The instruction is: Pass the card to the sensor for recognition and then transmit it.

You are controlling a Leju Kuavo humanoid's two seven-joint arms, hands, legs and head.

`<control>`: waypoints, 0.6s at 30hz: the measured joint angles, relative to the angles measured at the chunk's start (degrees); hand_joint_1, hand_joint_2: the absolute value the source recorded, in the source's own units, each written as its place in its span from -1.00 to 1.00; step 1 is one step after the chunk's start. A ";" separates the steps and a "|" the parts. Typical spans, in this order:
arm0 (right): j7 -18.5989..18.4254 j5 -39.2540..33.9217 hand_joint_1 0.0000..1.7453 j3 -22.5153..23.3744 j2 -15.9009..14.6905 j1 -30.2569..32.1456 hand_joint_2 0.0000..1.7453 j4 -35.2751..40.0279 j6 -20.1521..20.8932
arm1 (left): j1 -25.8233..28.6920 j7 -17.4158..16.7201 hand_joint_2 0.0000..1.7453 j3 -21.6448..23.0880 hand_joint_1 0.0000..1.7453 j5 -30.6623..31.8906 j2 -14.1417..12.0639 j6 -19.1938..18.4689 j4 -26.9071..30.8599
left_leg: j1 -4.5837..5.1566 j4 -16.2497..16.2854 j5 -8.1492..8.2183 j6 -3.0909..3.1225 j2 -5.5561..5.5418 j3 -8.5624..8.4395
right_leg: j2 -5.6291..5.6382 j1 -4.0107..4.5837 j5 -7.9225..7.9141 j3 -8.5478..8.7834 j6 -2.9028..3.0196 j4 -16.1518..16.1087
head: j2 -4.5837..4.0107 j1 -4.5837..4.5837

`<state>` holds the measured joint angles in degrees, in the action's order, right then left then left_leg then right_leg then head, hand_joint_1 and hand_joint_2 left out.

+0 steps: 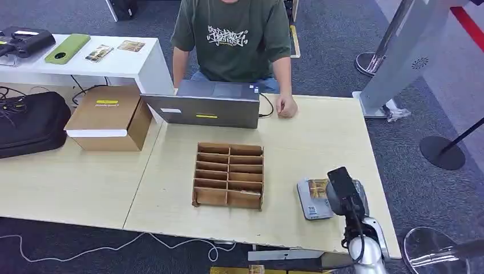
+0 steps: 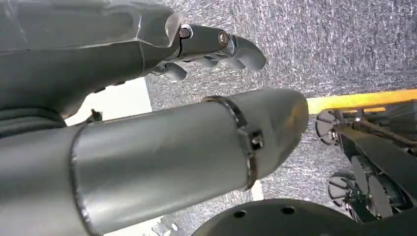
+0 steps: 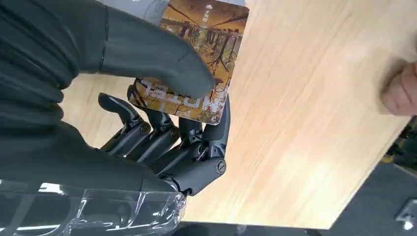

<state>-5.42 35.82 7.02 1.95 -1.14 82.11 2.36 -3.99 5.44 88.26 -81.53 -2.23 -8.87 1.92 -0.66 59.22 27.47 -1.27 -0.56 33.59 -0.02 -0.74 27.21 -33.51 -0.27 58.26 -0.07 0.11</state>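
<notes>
Card (image 3: pixel 196 59) with a brown and gold picture sits pinched in the right hand (image 3: pixel 162 123), the thick thumb pressed on its printed face and the dark fingers (image 3: pixel 147 137) curled beneath it. Its long axis runs away from the palm, so the free end sticks out past the fingertips over the grey sensor pad. In the head view the right hand (image 1: pixel 342 191) hovers at the surface's near right corner, just over a flat grey sensor pad (image 1: pixel 311 202).

From left to right across the scene: a black bag (image 1: pixel 31 123) lies at the far left, with a brown cardboard box (image 1: pixel 108 117) beside it. Behind these stands a white side table (image 1: pixel 114 63) carrying a green case and a couple of cards. Farther right, an open laptop (image 1: pixel 208 105) faces a person in a green shirt (image 1: pixel 231 40), whose hand (image 1: pixel 285 107) rests on the surface. A cardboard divider tray (image 1: pixel 229 174) with two columns of slots sits in the middle. Grey carpet covers the floor all around.

The left hand (image 2: pixel 216 46) hangs over carpet, its fingers loosely curled and holding nothing.
</notes>
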 joint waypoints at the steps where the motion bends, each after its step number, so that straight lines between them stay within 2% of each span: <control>1: -0.52 0.02 1.00 -0.15 0.15 -0.41 1.00 -1.02 0.06 | -0.01 0.06 -1.00 0.00 -1.00 0.15 0.04 0.00 0.00 | 0.00 0.00 0.00 0.00 0.00 0.00 | 0.00 0.00 0.00 0.00 0.00 0.00 | 0.00 0.00; 2: -0.68 0.11 1.00 -0.20 0.20 -0.56 1.00 -1.33 0.07 | -0.01 0.07 -1.00 0.00 -1.00 0.26 0.07 0.00 0.00 | 0.00 0.00 0.00 0.00 0.00 0.00 | 0.00 0.00 0.00 0.00 0.00 0.00 | 0.00 0.00; 3: -2.40 1.45 1.00 -0.61 0.28 -1.51 1.00 -3.79 0.65 | -0.03 0.07 -1.00 0.00 -1.00 1.77 0.07 0.00 0.00 | 0.00 0.00 0.00 0.00 0.00 -0.01 | 0.00 0.00 0.00 0.00 0.00 0.00 | 0.00 0.00; 10: -4.61 5.99 1.00 -0.74 -0.29 -5.24 1.00 -9.75 1.92 | -0.26 -0.07 -1.00 0.00 -1.00 2.54 -0.17 0.15 0.02 | 0.00 0.00 -0.01 -0.01 0.02 -0.03 | 0.03 0.00 -0.01 0.00 0.00 0.00 | 0.00 0.00; 18: -4.06 6.95 1.00 -0.85 -2.34 -8.52 1.00 -15.15 2.34 | -0.37 -0.09 -1.00 0.00 -1.00 3.58 -0.50 0.13 0.02 | 0.00 0.01 0.00 0.00 0.03 -0.06 | 0.05 0.00 -0.01 0.02 0.00 0.00 | 0.00 0.00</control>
<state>-9.49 42.77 6.16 -0.39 -9.66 66.97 4.70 -4.36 5.35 88.26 -77.94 -2.73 -8.74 1.95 -0.66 59.22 27.47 -1.28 -0.53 33.53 0.02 -0.74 27.20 -33.48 -0.26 58.25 -0.07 0.11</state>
